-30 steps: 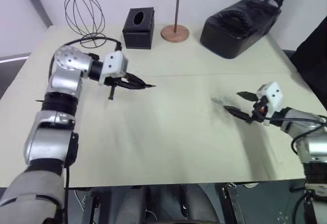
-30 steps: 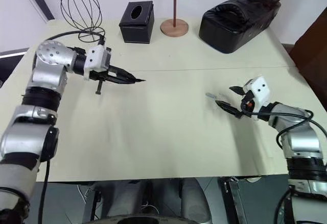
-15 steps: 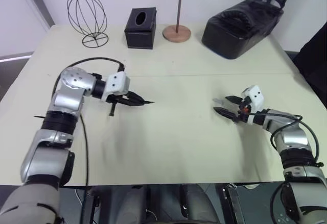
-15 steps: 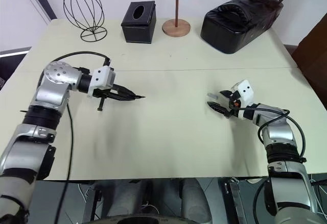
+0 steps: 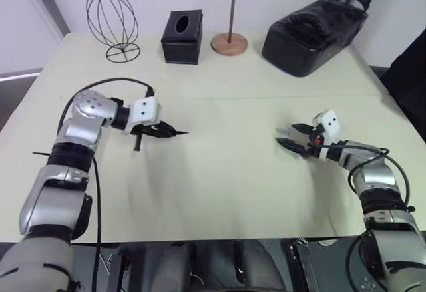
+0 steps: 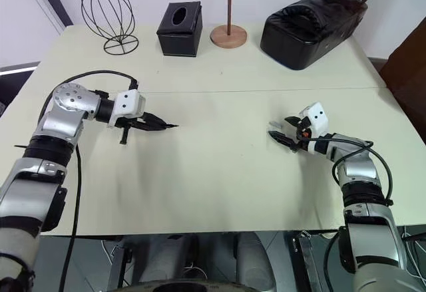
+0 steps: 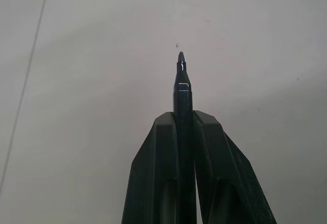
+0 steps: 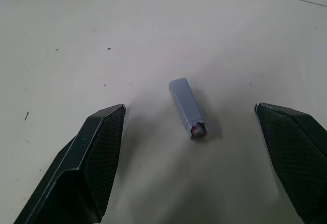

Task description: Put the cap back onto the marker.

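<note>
Since one second earlier, both arms had come lower toward the table (image 5: pixel 219 192), and the right gripper (image 8: pixel 190 163) had come closer to the cap (image 8: pixel 187 108), so that the cap lay on the table between its two wide-open fingers, touching neither of them. The cap was a small pale grey cylinder lying on its side, with its open end, where a little red showed, turned toward the wrist camera. The marker (image 7: pixel 182 89) was clamped between the closed fingers of the left gripper (image 5: pixel 164 131), with its bare tip sticking out past them, well apart from the cap on the other side of the table. I judged the first risk to be in the pick: if the right fingers closed while off centre, one finger could push the cap and make it roll away or turn. A grip across the open end could also cover the hole, and then the marker tip would not enter. Later, if the two arms met at a wrong angle, the tip could miss and mark the table. Behind stood a wire basket (image 5: pixel 112 22), a black tissue box (image 5: pixel 181 37), a rod on a round base (image 5: pixel 229 42) and a black bag (image 5: pixel 313 32), all far away.
</note>
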You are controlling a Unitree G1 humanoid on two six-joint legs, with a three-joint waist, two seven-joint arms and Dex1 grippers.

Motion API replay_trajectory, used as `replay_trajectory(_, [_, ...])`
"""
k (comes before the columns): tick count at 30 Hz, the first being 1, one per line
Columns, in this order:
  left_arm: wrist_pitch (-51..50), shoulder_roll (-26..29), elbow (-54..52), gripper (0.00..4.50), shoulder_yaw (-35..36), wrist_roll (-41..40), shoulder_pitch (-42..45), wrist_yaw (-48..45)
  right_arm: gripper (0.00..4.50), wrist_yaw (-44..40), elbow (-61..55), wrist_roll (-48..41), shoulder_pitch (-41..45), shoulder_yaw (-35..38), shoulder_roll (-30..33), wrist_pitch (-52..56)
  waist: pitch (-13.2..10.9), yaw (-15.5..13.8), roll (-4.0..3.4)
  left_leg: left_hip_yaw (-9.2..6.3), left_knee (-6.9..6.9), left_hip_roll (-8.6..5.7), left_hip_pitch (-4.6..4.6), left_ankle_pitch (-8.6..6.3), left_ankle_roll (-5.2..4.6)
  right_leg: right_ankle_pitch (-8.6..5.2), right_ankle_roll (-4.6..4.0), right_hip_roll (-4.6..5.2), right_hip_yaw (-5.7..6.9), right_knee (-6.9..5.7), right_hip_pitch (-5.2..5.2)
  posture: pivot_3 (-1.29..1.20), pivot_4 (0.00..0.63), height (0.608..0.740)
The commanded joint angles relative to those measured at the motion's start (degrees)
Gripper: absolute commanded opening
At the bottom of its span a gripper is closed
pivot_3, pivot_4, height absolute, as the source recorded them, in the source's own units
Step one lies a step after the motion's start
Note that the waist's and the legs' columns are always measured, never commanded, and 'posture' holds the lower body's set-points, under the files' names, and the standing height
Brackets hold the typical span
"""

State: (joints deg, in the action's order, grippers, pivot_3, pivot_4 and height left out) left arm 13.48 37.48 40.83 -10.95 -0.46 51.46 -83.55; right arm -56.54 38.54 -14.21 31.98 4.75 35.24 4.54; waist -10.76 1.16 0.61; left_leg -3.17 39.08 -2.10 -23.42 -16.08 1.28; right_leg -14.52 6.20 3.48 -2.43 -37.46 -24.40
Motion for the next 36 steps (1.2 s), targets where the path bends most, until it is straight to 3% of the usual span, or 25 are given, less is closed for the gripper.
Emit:
replay_trajectory(1, [0.7, 0.3, -0.1, 0.02, 0.8, -0.4, 1.1, 0.6, 4.21, -0.7, 0.9, 0.4, 0.9, 0.4, 0.0, -1.0, 0.0, 0.0, 0.0, 0.0, 0.0, 0.0, 0.0, 0.0, 0.0, 0.0, 0.0, 0.0, 0.0, 0.0, 0.0, 0.0, 0.15, 0.74])
replay_trajectory(4, [0.4, 0.3, -0.2, 0.0, 1.1, -0.7, 1.0, 1.1, 3.31, -1.4, 1.2, 0.6, 0.8, 0.3, 0.4, -0.8, 0.0, 0.0, 0.0, 0.0, 0.0, 0.0, 0.0, 0.0, 0.0, 0.0, 0.0, 0.0, 0.0, 0.0, 0.0, 0.0, 0.15, 0.74])
replay_trajectory(10, [0.1, 0.2, -0.4, 0.0, 1.3, -1.0, 1.0, 1.8, 0.26, -1.7, 1.6, 1.0, 0.9, 0.4, 0.4, -1.0, 0.0, 0.0, 0.0, 0.0, 0.0, 0.0, 0.0, 0.0, 0.0, 0.0, 0.0, 0.0, 0.0, 0.0, 0.0, 0.0, 0.15, 0.74])
replay_trajectory(11, [0.0, 0.1, -0.5, 0.0, 1.3, -1.0, 0.9, 1.9, 0.12, -1.7, 1.8, 1.1, 0.9, 0.3, 0.2, -1.1, 0.0, 0.0, 0.0, 0.0, 0.0, 0.0, 0.0, 0.0, 0.0, 0.0, 0.0, 0.0, 0.0, 0.0, 0.0, 0.0, 0.15, 0.74])
replay_trajectory(19, [-0.5, 0.2, -0.4, 0.0, 1.8, -1.5, 0.9, 2.5, 0.12, -2.2, 1.2, 2.1, 1.1, -0.1, 0.8, -1.8, 0.0, 0.0, 0.0, 0.0, 0.0, 0.0, 0.0, 0.0, 0.0, 0.0, 0.0, 0.0, 0.0, 0.0, 0.0, 0.0, 0.15, 0.74])
replay_trajectory(30, [-0.2, -2.1, 1.5, 0.0, 4.4, -4.6, 7.5, 2.1, 0.12, -9.2, -32.0, 1.2, 1.6, -5.0, 9.9, 11.0, 0.0, -0.3, -0.03, -0.01, 0.01, -0.01, -0.03, 0.0, 0.0, 0.0, 0.0, 0.02, 0.01, -0.03, -0.04, 0.0, 0.15, 0.74])
replay_trajectory(36, [1.9, -5.0, 1.5, 0.0, 3.4, -4.5, 10.6, 0.7, 0.12, -12.5, -41.2, -1.5, 3.4, -6.8, 11.3, 16.9, 0.0, -0.3, -0.01, -0.01, 0.03, -0.02, -0.04, 0.0, 0.0, 0.0, 0.0, 0.02, 0.02, -0.02, -0.03, 0.0, 0.15, 0.74])
